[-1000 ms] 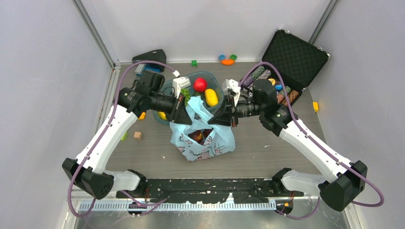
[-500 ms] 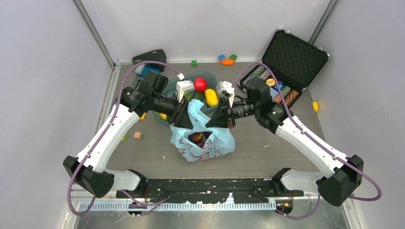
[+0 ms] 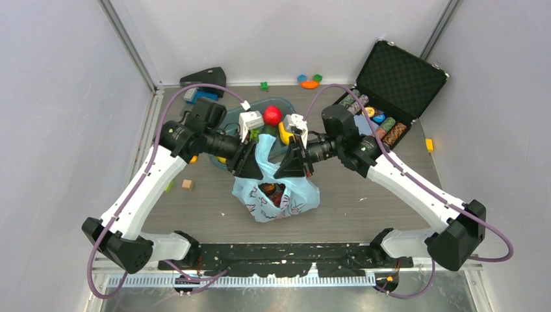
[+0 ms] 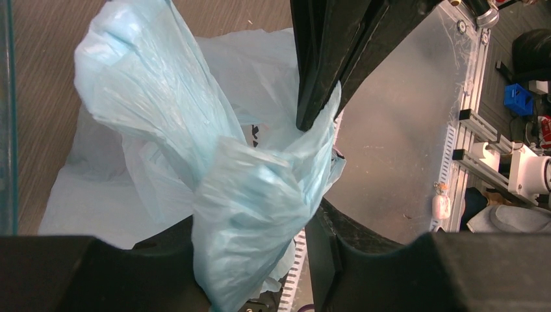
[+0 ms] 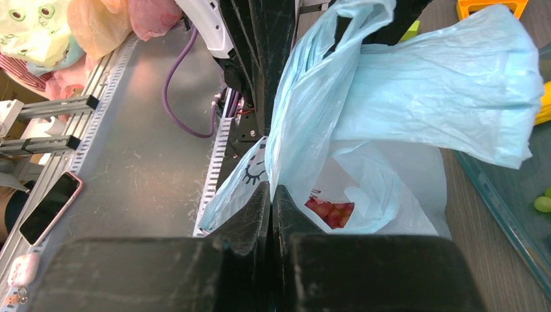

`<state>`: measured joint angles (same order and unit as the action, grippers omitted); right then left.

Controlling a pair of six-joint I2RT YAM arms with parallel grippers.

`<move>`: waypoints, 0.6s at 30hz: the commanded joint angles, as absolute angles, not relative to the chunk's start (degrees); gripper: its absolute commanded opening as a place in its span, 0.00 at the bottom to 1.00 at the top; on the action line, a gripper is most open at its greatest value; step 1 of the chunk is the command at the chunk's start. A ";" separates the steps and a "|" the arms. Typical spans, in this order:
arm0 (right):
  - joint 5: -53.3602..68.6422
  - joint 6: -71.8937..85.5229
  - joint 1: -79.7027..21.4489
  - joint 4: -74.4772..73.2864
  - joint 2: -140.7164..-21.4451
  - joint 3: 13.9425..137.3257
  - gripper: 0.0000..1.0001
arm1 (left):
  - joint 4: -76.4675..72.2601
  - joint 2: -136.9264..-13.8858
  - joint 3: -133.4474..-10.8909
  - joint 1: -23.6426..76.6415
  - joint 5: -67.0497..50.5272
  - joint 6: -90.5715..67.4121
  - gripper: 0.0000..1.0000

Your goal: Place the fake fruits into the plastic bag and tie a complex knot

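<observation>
The light-blue plastic bag (image 3: pixel 294 198) stands mid-table, and dark red fake fruits (image 3: pixel 271 190) show through its mouth. Its two handles rise between my grippers. My left gripper (image 3: pixel 250 166) is open: its jaws stand apart with a bunched handle (image 4: pixel 250 214) lying loose between them. Pinched at the tips of my right gripper (image 5: pixel 273 195), which is shut, is the other handle (image 5: pixel 305 97). Reddish fruits (image 5: pixel 328 211) lie inside the bag. A red apple (image 3: pixel 272 115) and a yellow fruit (image 3: pixel 282 132) sit in the tub behind. No knot is in view.
The clear blue-tinted tub (image 3: pixel 232 119) stands just behind the bag. An open black case (image 3: pixel 397 77) of chips is at the back right. Toy blocks (image 3: pixel 310 81) lie at the back wall, with one (image 3: pixel 188 184) at the left and a yellow one (image 3: pixel 429 144) at the right.
Both grippers have stayed about where they were over the bag. The left jaws have opened off the handle they pinched; the right stays shut on its handle.
</observation>
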<state>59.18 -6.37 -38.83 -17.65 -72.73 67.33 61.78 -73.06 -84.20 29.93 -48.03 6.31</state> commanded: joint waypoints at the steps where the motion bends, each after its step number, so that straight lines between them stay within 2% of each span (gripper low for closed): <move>1: 60.80 -9.33 -39.52 -20.81 -73.74 70.83 0.05 | 60.15 -71.47 -84.68 30.15 -49.72 6.85 0.41; 10: 60.56 -13.23 -39.73 -27.00 -75.76 73.64 0.05 | 58.07 -70.83 -82.53 30.15 -52.09 7.48 0.34; 11: 60.56 -13.41 -39.73 -27.12 -75.76 73.69 0.05 | 57.99 -70.71 -82.33 30.15 -52.50 7.66 0.36; 14: 61.12 -13.84 -39.73 -27.66 -75.90 73.79 0.05 | 57.58 -70.54 -81.78 30.15 -53.89 8.28 0.53; 18: 61.57 -14.33 -39.73 -28.25 -75.96 74.06 0.05 | 56.69 -69.94 -80.94 30.15 -54.89 8.93 0.57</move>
<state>60.10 -12.67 -39.40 -27.27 -75.92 71.18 59.46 -71.96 -81.60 29.93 -51.66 7.22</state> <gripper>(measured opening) 0.069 0.553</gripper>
